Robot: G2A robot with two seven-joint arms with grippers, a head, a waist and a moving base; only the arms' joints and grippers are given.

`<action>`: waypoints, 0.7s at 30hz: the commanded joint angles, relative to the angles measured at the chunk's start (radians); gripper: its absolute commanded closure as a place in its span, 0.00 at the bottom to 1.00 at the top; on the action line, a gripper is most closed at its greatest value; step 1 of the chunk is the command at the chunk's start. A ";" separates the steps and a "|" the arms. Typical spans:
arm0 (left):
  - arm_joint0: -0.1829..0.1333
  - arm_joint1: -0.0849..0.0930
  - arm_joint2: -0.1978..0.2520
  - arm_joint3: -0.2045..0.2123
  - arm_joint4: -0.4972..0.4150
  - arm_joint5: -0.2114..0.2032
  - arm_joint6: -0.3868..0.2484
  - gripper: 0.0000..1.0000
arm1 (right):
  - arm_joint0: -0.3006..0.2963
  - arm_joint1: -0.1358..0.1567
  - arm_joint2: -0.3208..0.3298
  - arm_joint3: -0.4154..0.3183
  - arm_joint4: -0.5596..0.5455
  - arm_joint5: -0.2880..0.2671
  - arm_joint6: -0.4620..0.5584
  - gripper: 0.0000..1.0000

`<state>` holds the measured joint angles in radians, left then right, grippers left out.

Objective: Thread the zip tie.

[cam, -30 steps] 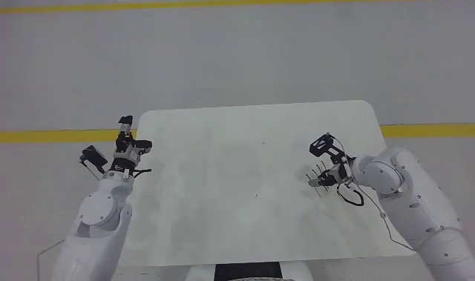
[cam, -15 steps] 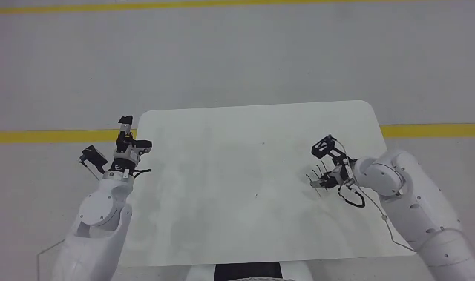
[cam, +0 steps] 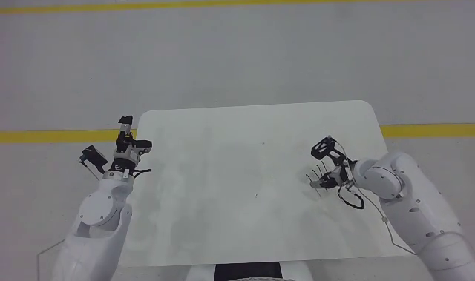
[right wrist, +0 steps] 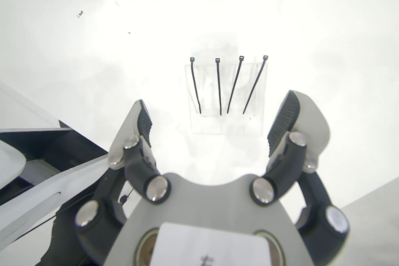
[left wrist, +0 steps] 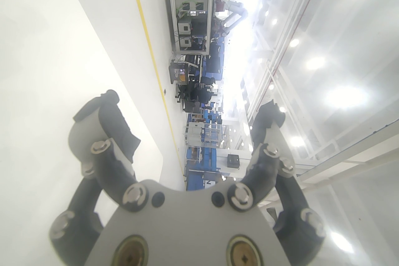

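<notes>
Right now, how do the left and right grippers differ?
The left gripper sits by the table's left edge; the right gripper is over its right side. The left gripper faces the room beyond the table; the right gripper faces four zip ties lying side by side. Both are open and empty.
</notes>
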<state>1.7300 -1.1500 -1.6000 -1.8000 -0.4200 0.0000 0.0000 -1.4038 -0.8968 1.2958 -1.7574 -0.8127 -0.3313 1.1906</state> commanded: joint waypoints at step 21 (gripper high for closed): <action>0.000 0.000 0.000 0.000 0.000 0.000 0.000 0.00 | 0.022 0.031 -0.054 0.018 0.029 -0.009 0.047 0.69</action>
<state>1.7300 -1.1500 -1.6000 -1.8000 -0.4200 0.0000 0.0000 -1.3877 -0.8656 1.2487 -1.7476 -0.7835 -0.3400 1.2399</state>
